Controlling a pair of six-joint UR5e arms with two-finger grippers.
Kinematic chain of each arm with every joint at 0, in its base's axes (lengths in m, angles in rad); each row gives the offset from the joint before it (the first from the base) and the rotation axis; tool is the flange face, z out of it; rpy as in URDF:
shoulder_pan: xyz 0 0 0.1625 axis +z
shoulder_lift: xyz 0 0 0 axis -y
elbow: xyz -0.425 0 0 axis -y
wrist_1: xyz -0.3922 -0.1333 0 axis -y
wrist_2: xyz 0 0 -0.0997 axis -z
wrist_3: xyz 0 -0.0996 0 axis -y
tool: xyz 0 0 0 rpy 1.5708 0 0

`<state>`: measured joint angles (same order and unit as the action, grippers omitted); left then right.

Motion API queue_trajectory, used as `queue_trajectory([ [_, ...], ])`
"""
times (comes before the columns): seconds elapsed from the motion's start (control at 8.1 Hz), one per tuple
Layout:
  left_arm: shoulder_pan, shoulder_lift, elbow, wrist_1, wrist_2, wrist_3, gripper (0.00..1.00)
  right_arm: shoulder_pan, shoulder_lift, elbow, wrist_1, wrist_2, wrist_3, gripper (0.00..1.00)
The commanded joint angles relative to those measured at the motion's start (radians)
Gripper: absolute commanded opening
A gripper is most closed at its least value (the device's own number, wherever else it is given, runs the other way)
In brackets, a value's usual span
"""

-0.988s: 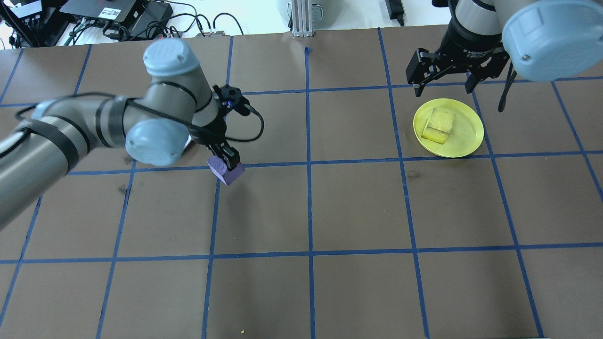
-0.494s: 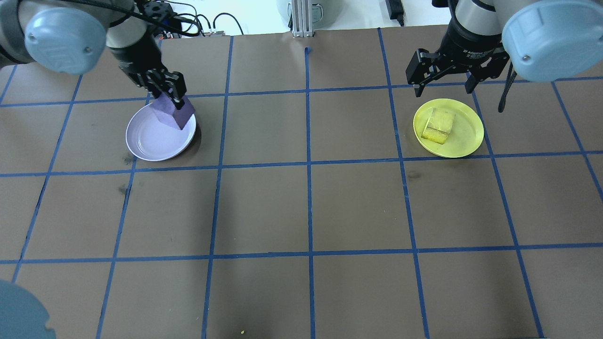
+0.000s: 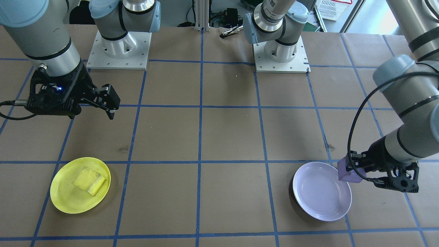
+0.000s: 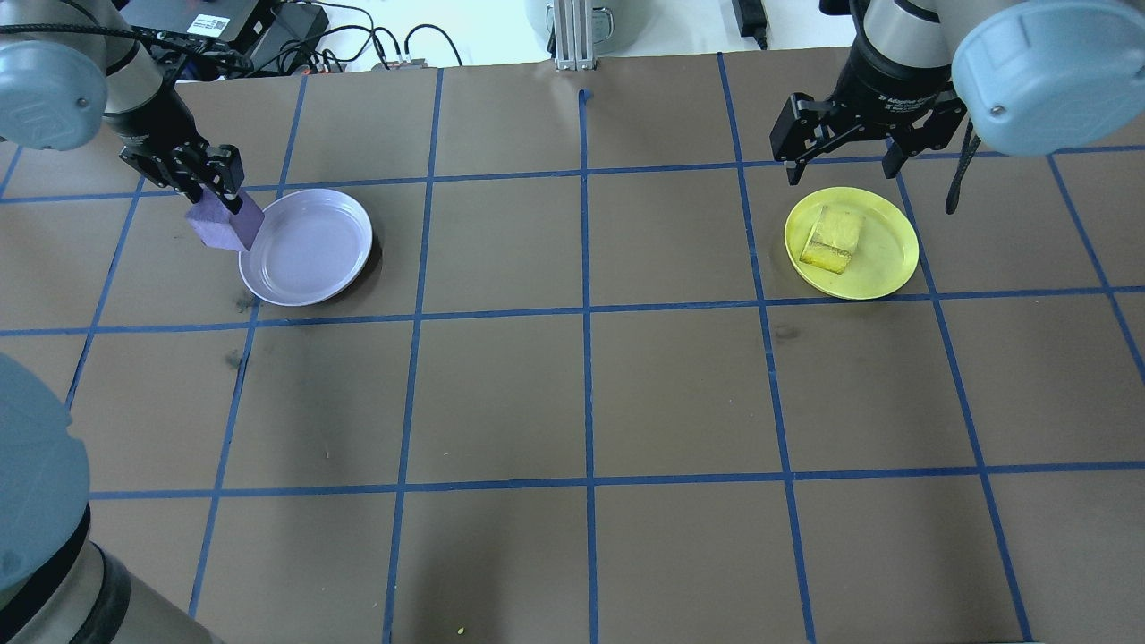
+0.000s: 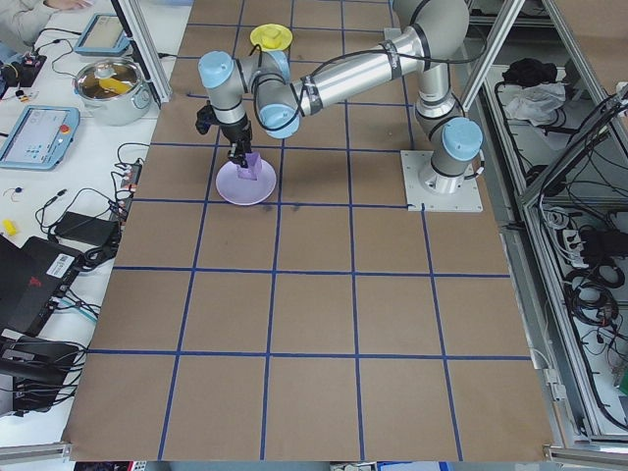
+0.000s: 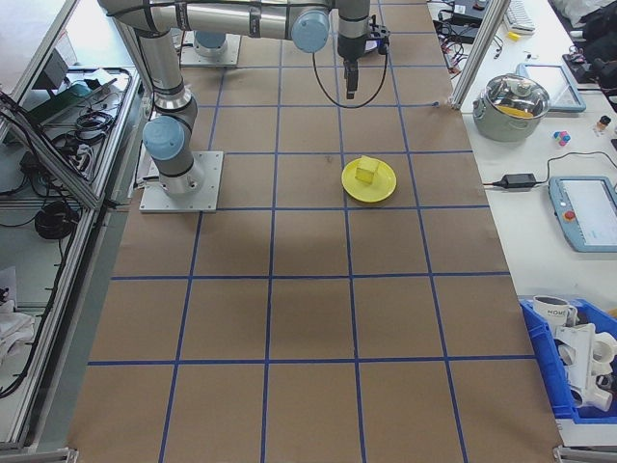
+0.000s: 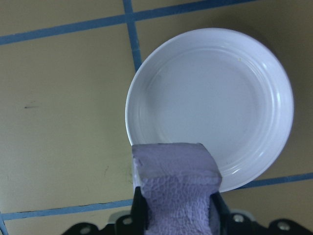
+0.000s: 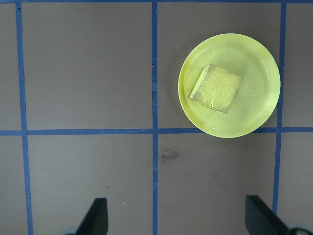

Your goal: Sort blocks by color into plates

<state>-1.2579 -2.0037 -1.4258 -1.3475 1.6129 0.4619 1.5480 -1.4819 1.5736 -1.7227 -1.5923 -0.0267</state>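
My two arms are silver-grey tubes with pale blue round caps at the joints, each cap marked by a small screw. Black bands ring the forearms. My left hand [image 4: 215, 183] and right hand [image 4: 843, 152] are black with two fingers each; white lettering runs round the right wrist. A thin black cable loops along my left arm. Both arms stand on white square base plates [image 3: 118, 51] with bolt holes

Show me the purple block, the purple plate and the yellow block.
purple block [image 4: 217, 228]: overhead exterior view, its visible side face below the left claw.
purple plate [image 4: 309, 246]: overhead exterior view, bare middle of its floor.
yellow block [image 4: 834, 237]: overhead exterior view, its top face.
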Motion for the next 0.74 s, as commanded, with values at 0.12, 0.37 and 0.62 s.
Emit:
queue_trajectory([
  [0.12, -0.014, -0.064, 0.011, 0.027, -0.005, -0.146, 0.00, 0.000, 0.000, 0.000, 0.000, 0.000, -0.001, 1.00],
  [0.37, -0.030, -0.113, 0.013, 0.027, -0.011, -0.172, 0.00, 0.000, 0.000, 0.000, -0.002, 0.000, 0.001, 1.00],
  [0.62, -0.060, -0.130, 0.024, 0.028, -0.030, -0.192, 0.00, 0.000, 0.000, 0.000, 0.000, 0.000, -0.001, 1.00],
])
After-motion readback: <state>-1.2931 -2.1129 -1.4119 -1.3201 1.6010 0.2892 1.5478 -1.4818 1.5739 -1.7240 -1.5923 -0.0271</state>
